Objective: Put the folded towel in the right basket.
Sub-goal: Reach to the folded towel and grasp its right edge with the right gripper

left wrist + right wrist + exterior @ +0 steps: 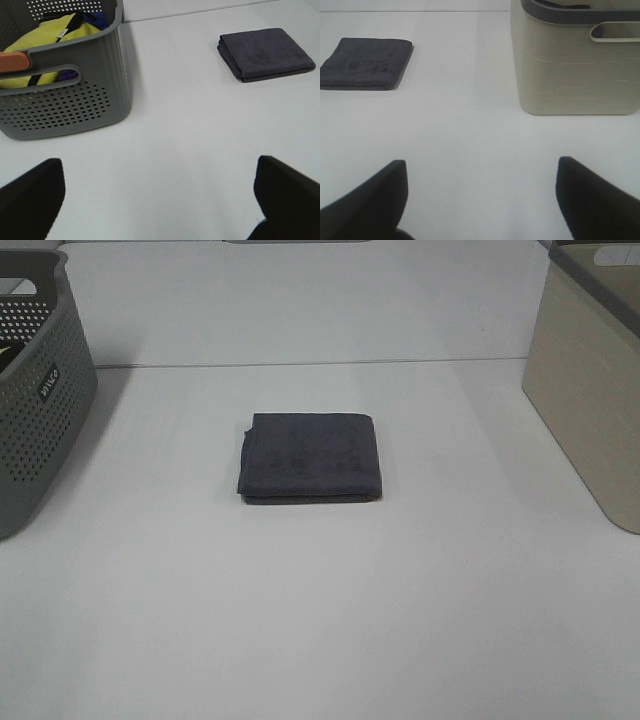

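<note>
The left gripper [156, 167] hangs above the tabletop [190, 130], tilted forward, its two dark fingers [30, 200] spread wide. The right gripper [481, 165] is posed the same, its fingers [600, 200] well apart.

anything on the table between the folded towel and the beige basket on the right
Nothing. Only bare white table lies between the folded towel and the beige basket. The exterior high and right wrist views both show this.

left gripper [160, 167]: matte black, broad blunt wedges | right gripper [481, 166]: matte black, pointed wedges
</note>
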Robot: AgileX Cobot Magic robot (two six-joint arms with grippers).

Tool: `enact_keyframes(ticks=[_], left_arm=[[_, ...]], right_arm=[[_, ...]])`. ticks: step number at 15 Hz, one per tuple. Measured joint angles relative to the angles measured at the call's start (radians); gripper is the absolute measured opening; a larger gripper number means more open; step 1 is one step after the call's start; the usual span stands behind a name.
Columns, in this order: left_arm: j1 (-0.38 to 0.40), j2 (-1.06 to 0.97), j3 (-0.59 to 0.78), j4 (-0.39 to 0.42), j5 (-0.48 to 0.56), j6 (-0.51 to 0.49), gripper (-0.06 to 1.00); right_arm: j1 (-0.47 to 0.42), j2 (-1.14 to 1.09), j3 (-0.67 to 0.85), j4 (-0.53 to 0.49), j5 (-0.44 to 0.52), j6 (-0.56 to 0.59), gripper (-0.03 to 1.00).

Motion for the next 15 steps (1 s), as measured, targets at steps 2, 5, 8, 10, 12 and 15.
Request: enact_keyframes(ticks=[2, 5, 8, 10, 12, 15], left_arm=[[0.000, 0.000, 0.000, 0.000, 0.000, 0.000, 0.98], [0.000, 0.000, 0.000, 0.000, 0.000, 0.000, 0.98], [0.000, 0.000, 0.000, 0.000, 0.000, 0.000, 0.98], [0.000, 0.000, 0.000, 0.000, 0.000, 0.000, 0.98], [0.000, 0.000, 0.000, 0.000, 0.000, 0.000, 0.98], [0.000, 0.000, 0.000, 0.000, 0.000, 0.000, 0.98]], right_arm=[[0.000, 0.000, 0.000, 0.000, 0.000, 0.000, 0.77], [0.000, 0.000, 0.000, 0.000, 0.000, 0.000, 0.77], [0.000, 0.000, 0.000, 0.000, 0.000, 0.000, 0.77], [0.000, 0.000, 0.000, 0.000, 0.000, 0.000, 0.77], [0.000, 0.000, 0.000, 0.000, 0.000, 0.000, 0.77], [0.000, 0.000, 0.000, 0.000, 0.000, 0.000, 0.77]])
